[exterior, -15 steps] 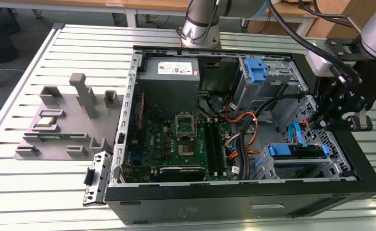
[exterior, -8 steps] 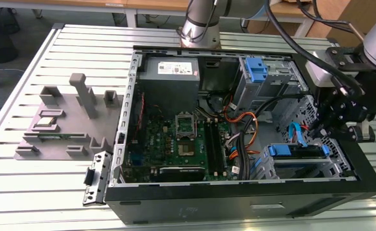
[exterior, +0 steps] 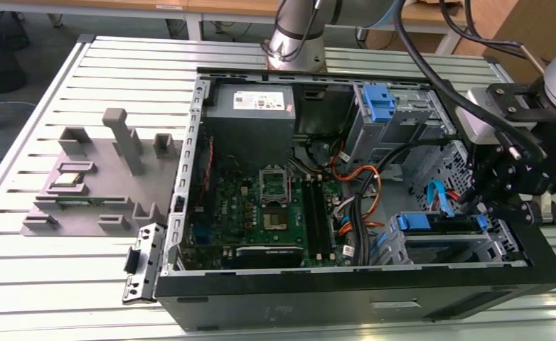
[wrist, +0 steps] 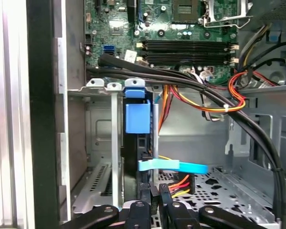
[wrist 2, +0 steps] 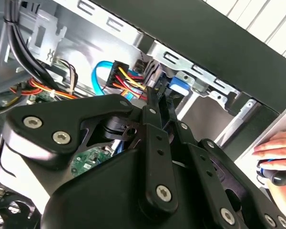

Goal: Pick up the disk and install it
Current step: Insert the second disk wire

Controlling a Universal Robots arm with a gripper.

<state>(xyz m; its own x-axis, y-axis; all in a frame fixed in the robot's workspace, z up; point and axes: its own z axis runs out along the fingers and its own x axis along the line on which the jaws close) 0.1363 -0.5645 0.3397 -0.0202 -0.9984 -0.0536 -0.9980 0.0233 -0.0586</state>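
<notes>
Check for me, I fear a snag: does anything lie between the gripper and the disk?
Yes. In the first wrist view a light blue cable crosses between the gripper and the disk, which sits in the drive cage.

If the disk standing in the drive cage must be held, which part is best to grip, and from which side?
Probably the blue plastic rail on the outward edge of the disk. The disk stands on edge between the metal walls of the drive cage, so its flat faces are covered. Come from the cage's open side, where the gripper is, avoiding the blue cable.
</notes>
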